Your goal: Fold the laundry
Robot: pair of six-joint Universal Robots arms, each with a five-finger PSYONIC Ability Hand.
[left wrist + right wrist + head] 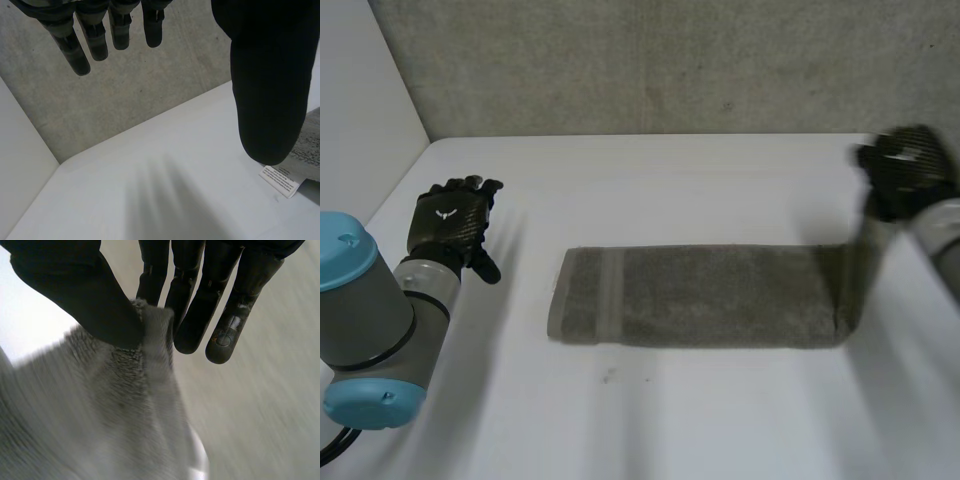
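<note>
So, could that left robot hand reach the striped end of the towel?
Probably yes: the left robot hand is open, and only bare table lies between it and the striped end of the towel.

Shows rough, looped terry pile across the long grey folded cloth towel [700, 297], matt all over, with a flatter, smoother woven band near one end. Looks coarse and fuzzy up close at the corner against the matt black right hand [100, 305]. Carries a small white rectangular printed label [281, 181], thin and smooth; cloth or paper, cannot tell. Lies on a flat white table [720, 180], smooth, matt with a faint sheen. Backs onto a grey floor [670, 60], rough, speckled, concrete-like. Reads as matt, fabric-like covering on the black left hand [448, 225], with duller, dusty-looking fingertips [80, 60]. Shows smooth satin casing on the cylindrical grey arm joint [370, 320], with plastic-looking light-blue round caps [345, 250].
</note>
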